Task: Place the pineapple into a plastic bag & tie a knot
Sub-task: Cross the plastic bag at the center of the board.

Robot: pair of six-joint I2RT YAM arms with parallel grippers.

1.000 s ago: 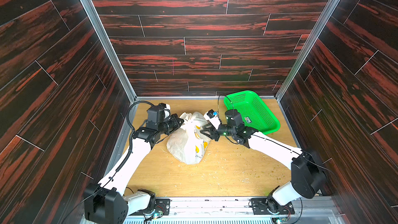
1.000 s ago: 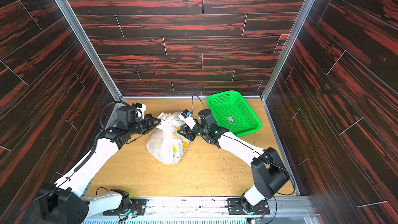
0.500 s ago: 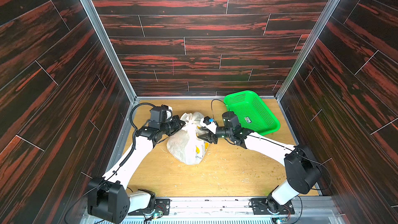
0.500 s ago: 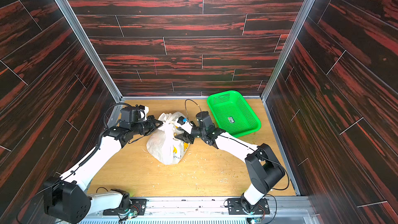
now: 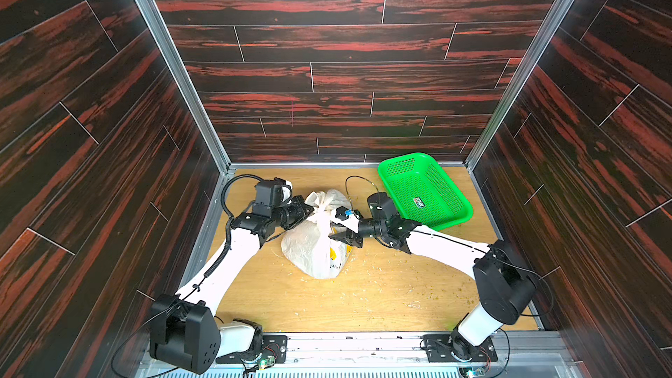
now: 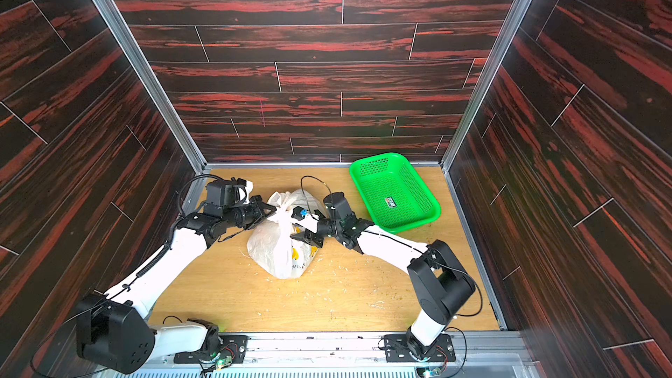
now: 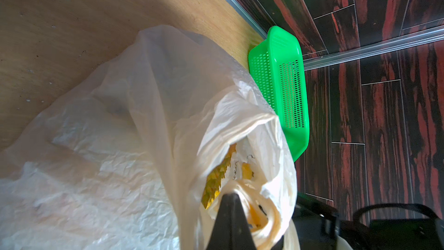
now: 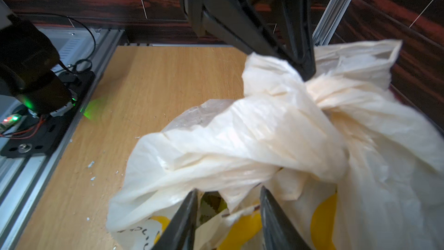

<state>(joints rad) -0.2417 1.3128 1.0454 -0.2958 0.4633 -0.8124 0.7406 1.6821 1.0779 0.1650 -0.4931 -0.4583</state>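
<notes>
Plastic bag, thin crinkly white film with yellow prints, lies mid-way across the wooden tabletop, nearer its far edge and clear of the green mesh basket in the far right corner. Its long axis runs near edge to far edge, rounded bottom nearward, bunched knot of handle straps farward. Jaws: left gripper clamped tight on strap film at the knot, right gripper partly apart astride a loose fold, nothing visibly pinched. Risk: the knot looks slack and the scaly yellow pineapple shows through a gap, so a one-sided pull could undo it or tear the film.
</notes>
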